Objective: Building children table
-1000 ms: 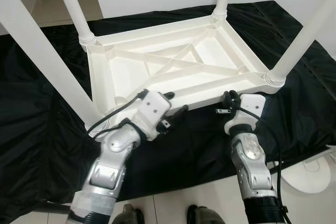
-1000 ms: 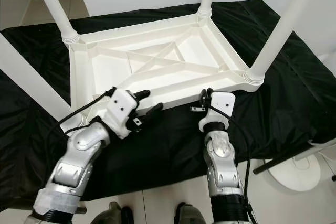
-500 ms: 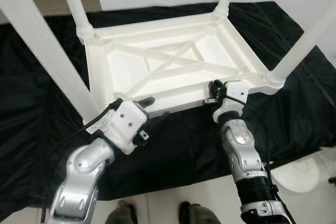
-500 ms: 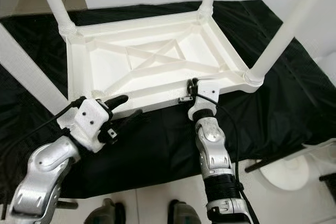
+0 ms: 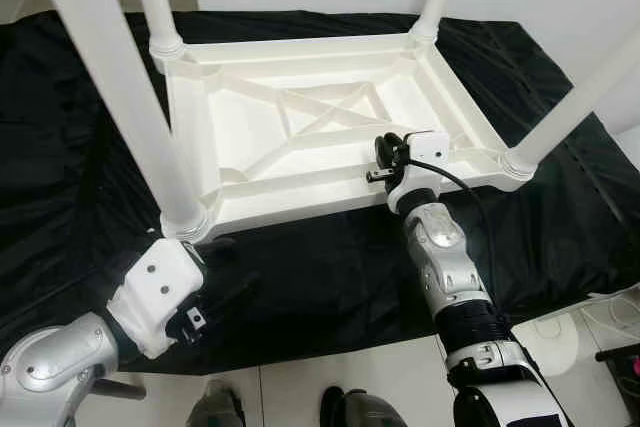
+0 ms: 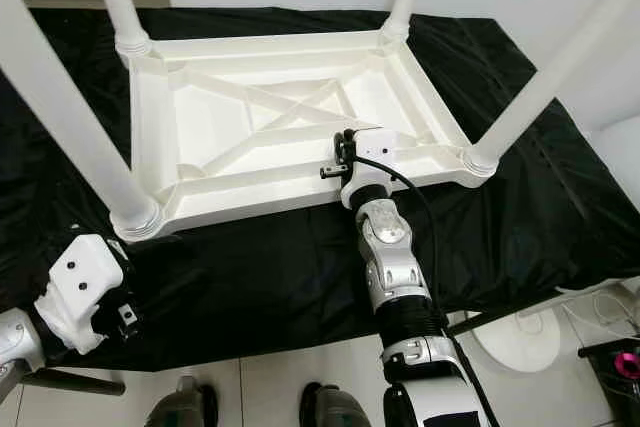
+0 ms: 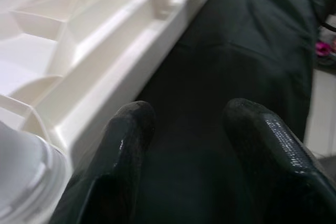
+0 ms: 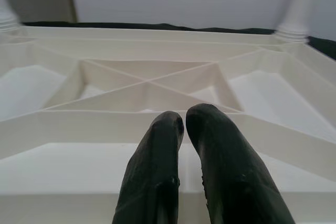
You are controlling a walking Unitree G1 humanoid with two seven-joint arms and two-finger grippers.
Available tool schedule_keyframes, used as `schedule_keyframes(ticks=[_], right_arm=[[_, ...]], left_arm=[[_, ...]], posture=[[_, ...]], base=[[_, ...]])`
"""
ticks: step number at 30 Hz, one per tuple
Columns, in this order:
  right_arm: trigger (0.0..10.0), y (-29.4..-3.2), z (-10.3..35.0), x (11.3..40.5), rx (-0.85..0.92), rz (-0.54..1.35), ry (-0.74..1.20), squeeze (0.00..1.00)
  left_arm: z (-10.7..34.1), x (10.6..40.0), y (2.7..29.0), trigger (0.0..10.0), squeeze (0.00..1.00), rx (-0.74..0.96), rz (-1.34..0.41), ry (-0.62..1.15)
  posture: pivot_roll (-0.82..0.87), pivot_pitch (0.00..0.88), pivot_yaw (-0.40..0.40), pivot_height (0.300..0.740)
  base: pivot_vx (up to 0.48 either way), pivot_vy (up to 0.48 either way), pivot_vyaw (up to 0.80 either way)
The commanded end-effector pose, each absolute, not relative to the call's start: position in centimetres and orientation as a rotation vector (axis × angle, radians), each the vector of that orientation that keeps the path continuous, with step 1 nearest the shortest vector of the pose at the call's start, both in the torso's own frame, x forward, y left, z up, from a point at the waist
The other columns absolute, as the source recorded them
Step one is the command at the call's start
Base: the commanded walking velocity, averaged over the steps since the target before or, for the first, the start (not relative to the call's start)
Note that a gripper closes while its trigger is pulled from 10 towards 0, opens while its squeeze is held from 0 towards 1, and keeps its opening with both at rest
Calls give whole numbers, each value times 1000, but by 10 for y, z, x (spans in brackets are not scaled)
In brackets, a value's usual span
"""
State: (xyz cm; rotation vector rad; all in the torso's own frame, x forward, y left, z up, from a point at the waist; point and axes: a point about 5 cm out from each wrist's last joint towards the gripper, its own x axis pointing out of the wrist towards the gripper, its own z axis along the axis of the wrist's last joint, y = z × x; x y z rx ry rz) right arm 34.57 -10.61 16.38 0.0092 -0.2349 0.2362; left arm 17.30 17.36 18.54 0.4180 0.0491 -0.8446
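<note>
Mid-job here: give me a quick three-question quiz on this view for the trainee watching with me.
1. True or false: the table lies upside down on the black cloth.
2. Which gripper reaches over the table's near rim? A left B right
3. Fill in: the left gripper hovers over the ____, near a corner leg.

Key: 1 true. 2 B, the right gripper, its fingers together. 3 cloth, fingers apart.

No readable text, labels, brands or numbers.
Nothing legible is found on the white upturned table [image 5: 300, 127], its legs [image 5: 110, 87], the black cloth [image 5: 330, 277] or the silver arms; no print, sticker or sign can be made out in any view.
</note>
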Motion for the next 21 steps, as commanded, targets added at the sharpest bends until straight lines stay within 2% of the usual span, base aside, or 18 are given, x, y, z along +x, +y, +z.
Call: schedule_keyframes(ticks=[1, 8, 13, 16, 17, 21], right_arm=[[10000, -108, 161, 347, 18, 234, -227, 0], [10000, -99, 161, 352, 31, 263, -232, 0], [10000, -98, 158, 353, 34, 268, -236, 0], [10000, -98, 158, 353, 34, 267, -237, 0], [10000, -101, 157, 353, 35, 256, -240, 0], [10000, -104, 154, 351, 33, 241, -242, 0]], left_arm=[[188, 165, 182, 10000, 0, 424, -874, 99], [199, 155, 218, 10000, 0, 512, -777, 225], [213, 166, 255, 10000, 0, 619, -599, 259], [215, 169, 260, 10000, 0, 627, -571, 260], [218, 184, 278, 10000, 0, 695, -433, 252], [223, 205, 300, 10000, 0, 730, -231, 221]], posture=[[243, 122, -126, 740], [254, 128, -132, 740], [254, 130, -126, 740], [254, 130, -126, 740], [244, 131, -118, 740], [234, 129, -111, 740]], base=[[0, 0, 0], [0, 0, 0], [0, 0, 0], [0, 0, 0], [0, 0, 0], [0, 0, 0]])
